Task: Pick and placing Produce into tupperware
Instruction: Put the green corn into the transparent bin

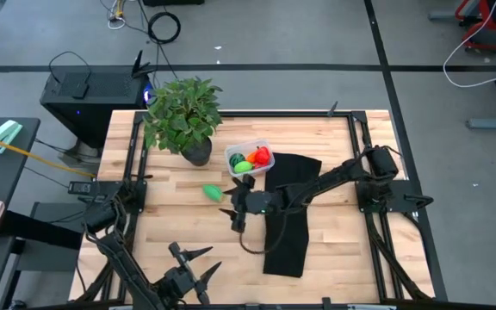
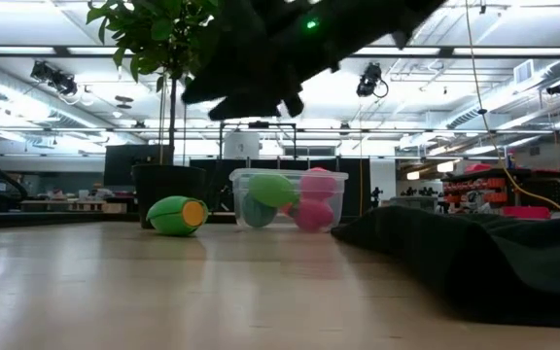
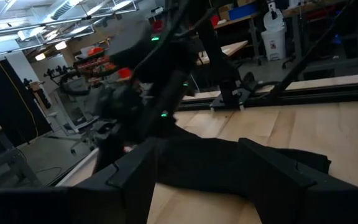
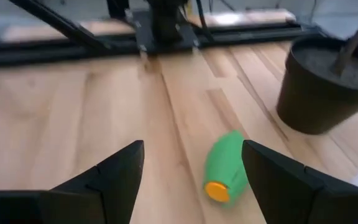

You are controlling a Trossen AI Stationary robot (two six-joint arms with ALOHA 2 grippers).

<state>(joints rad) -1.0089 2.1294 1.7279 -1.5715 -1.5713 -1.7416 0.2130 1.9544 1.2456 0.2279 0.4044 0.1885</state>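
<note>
One light green toy with an orange end (image 1: 213, 192) (image 4: 224, 165) (image 2: 177, 215) lies on its side on the bare wood, in front of the plant pot. The clear tupperware (image 1: 248, 158) (image 2: 288, 199) stands next to the pot and holds several pieces: green, red and orange. My right gripper (image 1: 230, 203) (image 4: 192, 152) hovers above the table just right of the green toy, open and empty, fingers pointing toward it. My left gripper (image 1: 192, 252) (image 3: 196, 148) waits open near the table's near edge.
A leafy potted plant (image 1: 183, 116) in a dark pot (image 4: 328, 87) stands left of the tub. A black cloth (image 1: 287, 215) (image 2: 474, 248) lies spread out on the table's right half, under the right arm. Bare wood lies left of the green toy.
</note>
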